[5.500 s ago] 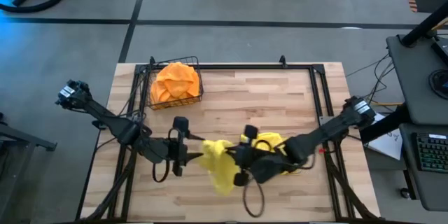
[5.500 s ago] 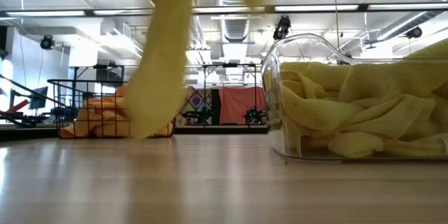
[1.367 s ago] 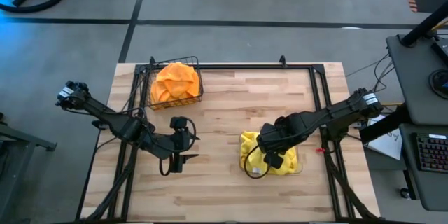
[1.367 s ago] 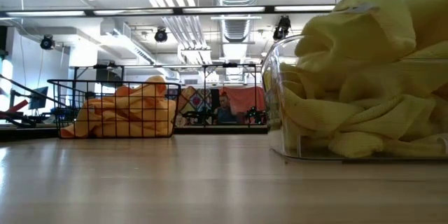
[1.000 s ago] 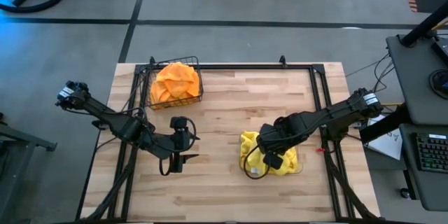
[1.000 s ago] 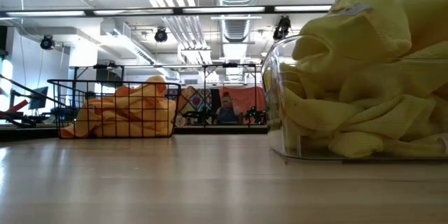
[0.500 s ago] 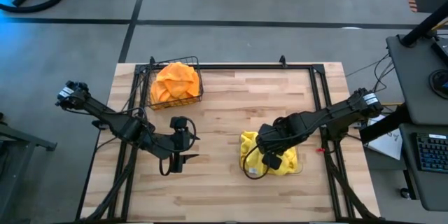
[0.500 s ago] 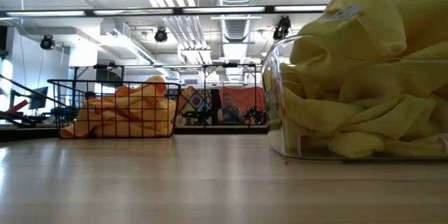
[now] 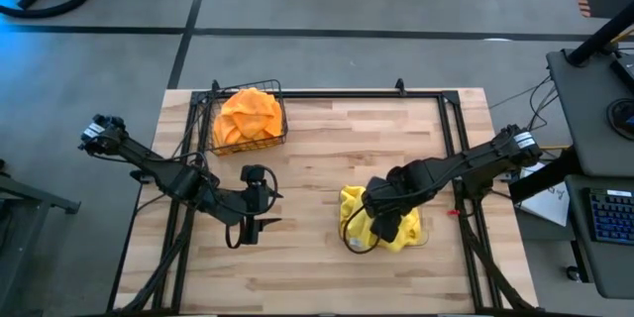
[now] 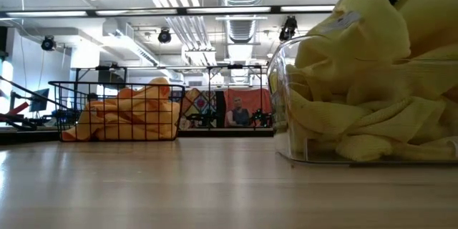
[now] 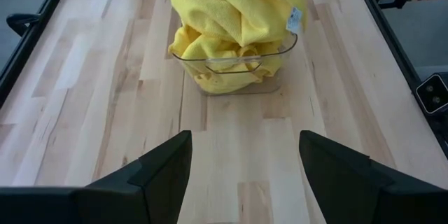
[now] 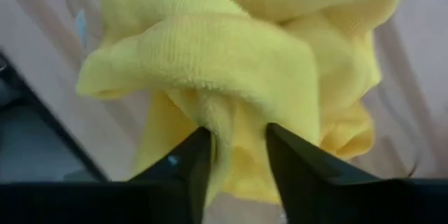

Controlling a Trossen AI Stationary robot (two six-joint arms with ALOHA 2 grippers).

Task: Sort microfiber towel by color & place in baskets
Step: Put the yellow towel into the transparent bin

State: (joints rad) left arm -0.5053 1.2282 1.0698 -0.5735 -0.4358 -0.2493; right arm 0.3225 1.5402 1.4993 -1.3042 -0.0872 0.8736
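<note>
Right gripper (image 9: 381, 220) stood directly over the clear bin (image 11: 234, 66), its fingers (image 12: 297, 164) parted a little with a fold of yellow towel (image 12: 231, 63) between them; whether that fold was still pinched could not be told. Left gripper (image 9: 250, 220) waited wide and empty over bare table (image 9: 327, 149), left of the bin. Yellow towels were heaped in the bin, orange towels (image 9: 248, 114) in the wire basket (image 9: 280, 137) at far left. Judged step: release of a yellow towel. Next move called for the right gripper to stay down at the bin and close again on the towel.
</note>
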